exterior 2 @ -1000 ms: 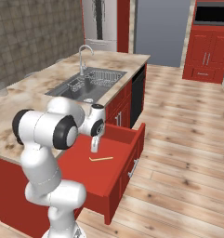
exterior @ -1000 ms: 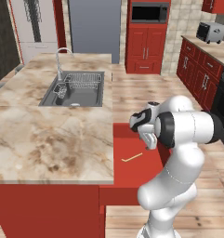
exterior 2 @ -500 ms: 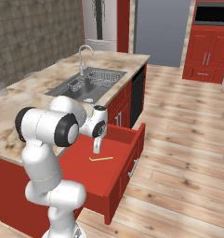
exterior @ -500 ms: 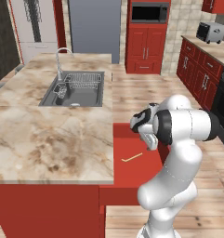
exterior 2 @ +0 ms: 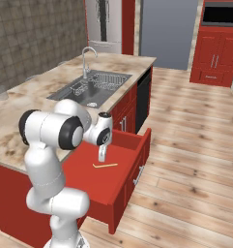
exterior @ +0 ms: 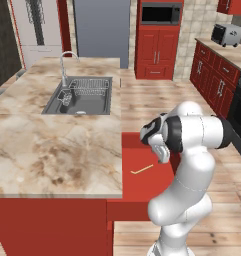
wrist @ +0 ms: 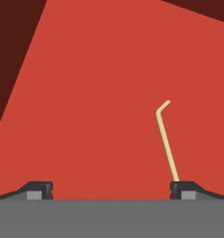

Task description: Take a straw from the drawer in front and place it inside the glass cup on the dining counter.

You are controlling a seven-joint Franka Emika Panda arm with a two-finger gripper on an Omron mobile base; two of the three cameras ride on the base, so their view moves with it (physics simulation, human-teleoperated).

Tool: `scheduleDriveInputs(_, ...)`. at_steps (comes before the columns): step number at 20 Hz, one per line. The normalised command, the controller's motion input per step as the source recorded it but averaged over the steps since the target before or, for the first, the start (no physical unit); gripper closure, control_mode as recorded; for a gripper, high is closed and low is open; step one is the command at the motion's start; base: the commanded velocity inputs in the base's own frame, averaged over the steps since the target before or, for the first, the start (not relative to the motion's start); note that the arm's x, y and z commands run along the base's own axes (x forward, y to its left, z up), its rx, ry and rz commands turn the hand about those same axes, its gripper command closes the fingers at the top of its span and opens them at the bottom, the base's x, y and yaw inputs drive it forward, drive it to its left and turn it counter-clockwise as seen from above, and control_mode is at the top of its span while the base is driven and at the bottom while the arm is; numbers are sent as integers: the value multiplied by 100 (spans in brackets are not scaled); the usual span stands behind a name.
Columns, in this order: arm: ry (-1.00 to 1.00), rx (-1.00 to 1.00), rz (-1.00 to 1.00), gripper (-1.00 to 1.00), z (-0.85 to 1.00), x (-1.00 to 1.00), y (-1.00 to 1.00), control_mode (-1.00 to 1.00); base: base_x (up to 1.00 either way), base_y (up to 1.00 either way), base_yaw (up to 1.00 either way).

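My jaws stand spread wide and empty over the open wide shallow red drawer (exterior 2: 115,179), centre frame in the right base view. The thin pale yellow-tan bent-tipped straw (wrist: 166,139) lies flat on the drawer floor, lower right in the hand view.

arm: bending forward at the elbow | wrist: pointing down | gripper (wrist: 111,186): hanging low with jaws standing wide apart, holding nothing
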Motion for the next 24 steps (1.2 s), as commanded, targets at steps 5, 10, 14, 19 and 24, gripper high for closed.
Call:
scheduleDriveInputs(5, -2, -1, 0, -100, -15, 6, 0, -100, 0, 0, 0)
scheduleDriveInputs(10, -3, 0, 0, -100, -13, 3, -1, -100, 0, 0, 0)
scheduleDriveInputs(14, 0, 0, 0, -100, -12, 5, -6, -100, 0, 0, 0)
scheduleDriveInputs(19, 0, 0, 0, -100, -11, 2, -10, -100, 0, 0, 0)
scheduleDriveInputs(24, 0, 0, 0, -100, -7, 0, -11, -100, 0, 0, 0)
